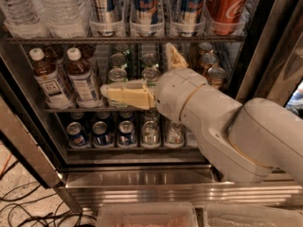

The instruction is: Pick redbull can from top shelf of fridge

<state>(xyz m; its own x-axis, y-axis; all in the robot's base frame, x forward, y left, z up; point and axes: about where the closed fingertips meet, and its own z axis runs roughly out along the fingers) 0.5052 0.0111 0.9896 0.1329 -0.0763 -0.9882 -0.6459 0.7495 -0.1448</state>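
Note:
Three redbull cans [146,4] stand side by side in clear trays on the top shelf [71,40] of the fridge [142,186], at the top middle of the camera view; only their lower parts show. My gripper [136,68] is below them, in front of the middle rack. It is open and empty. One cream finger [125,94] points left and the other finger [174,56] points up towards the top shelf. The white arm [227,126] comes in from the lower right and hides part of the middle and lower racks.
A red Coca-Cola can [229,4] stands right of the redbull cans and water bottles [61,11] stand left of them. The middle rack holds tea bottles [83,77] and short cans [117,63]. The bottom rack holds short cans [102,132]. The door frame [28,150] runs along the left.

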